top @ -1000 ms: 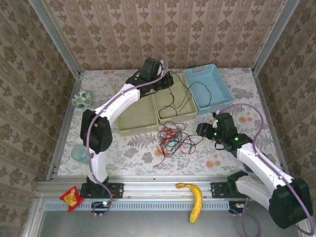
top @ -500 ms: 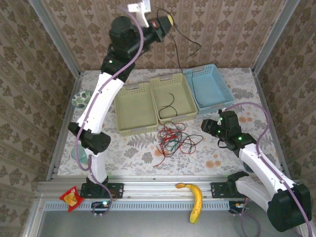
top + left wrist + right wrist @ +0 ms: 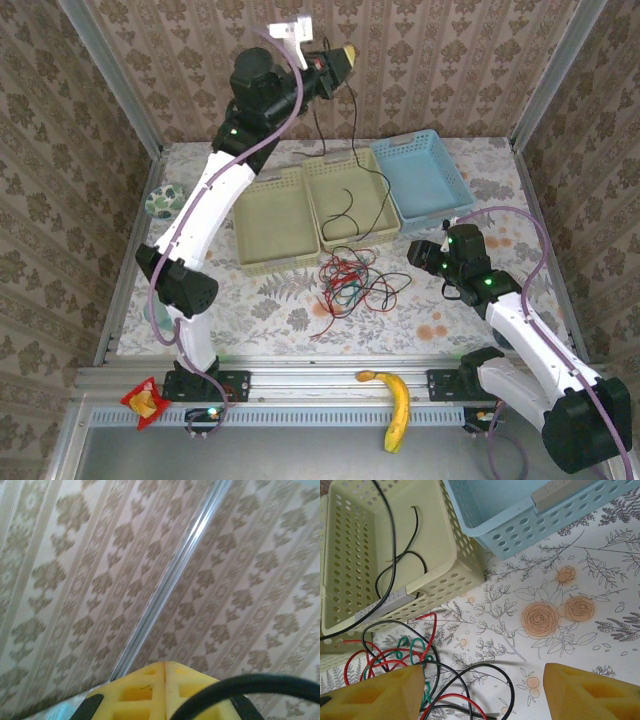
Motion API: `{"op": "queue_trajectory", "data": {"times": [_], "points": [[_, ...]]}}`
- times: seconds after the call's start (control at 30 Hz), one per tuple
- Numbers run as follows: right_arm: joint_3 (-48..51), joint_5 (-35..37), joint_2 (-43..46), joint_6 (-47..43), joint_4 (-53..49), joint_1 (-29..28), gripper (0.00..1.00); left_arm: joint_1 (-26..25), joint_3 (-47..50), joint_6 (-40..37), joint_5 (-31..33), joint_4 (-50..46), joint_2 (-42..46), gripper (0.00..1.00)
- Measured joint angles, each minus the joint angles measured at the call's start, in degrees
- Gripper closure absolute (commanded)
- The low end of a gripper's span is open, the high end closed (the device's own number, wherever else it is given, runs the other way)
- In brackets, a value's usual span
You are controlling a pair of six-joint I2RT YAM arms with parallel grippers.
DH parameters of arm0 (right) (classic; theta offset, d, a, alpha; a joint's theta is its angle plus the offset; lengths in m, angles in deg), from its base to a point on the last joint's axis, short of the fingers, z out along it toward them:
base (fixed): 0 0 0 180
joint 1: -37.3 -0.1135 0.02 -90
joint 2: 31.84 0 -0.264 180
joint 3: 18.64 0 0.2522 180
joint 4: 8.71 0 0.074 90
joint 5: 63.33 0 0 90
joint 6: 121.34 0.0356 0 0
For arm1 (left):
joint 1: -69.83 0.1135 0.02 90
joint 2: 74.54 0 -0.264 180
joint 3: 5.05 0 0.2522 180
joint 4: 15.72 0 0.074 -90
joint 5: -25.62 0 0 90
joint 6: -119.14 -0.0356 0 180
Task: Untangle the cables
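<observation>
With my left gripper clamped on the black cable high above the green basket and my right gripper hanging open beside the red and green cables tangled on the table, I judge a slow lift safest.

- A pale green basket and a second green basket touch side by side on the floral worktop.
- A blue basket stands just right of them.
- A banana lies on the near rail.
- A red packet sits at the rail's left end.
- A patterned bowl sits by the left wall.
</observation>
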Motion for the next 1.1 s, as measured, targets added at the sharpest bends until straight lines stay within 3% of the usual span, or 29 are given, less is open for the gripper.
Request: {"op": "queue_trajectory", "data": {"times": [0.37,0.63,0.97,1.1], "points": [[0.0,-1.3,0.0,0.0,0.0,0.0,0.35,0.3,1.8,-1.6,4.3,-4.9,-4.4,1.00],[0.0,-1.4,-0.1,0.0,0.0,0.0,0.36,0.3,12.0,-2.2,11.1,-10.7,-5.2,1.00],[0.0,-2.5,-1.3,-0.1,-0.4,0.0,0.36,-0.5,9.2,-2.1,18.7,-24.9,-20.2,1.00],[0.0,-2.6,-1.3,-0.3,-2.0,0.0,0.36,-1.1,3.6,-2.1,22.7,-31.6,-24.6,0.37]]}}
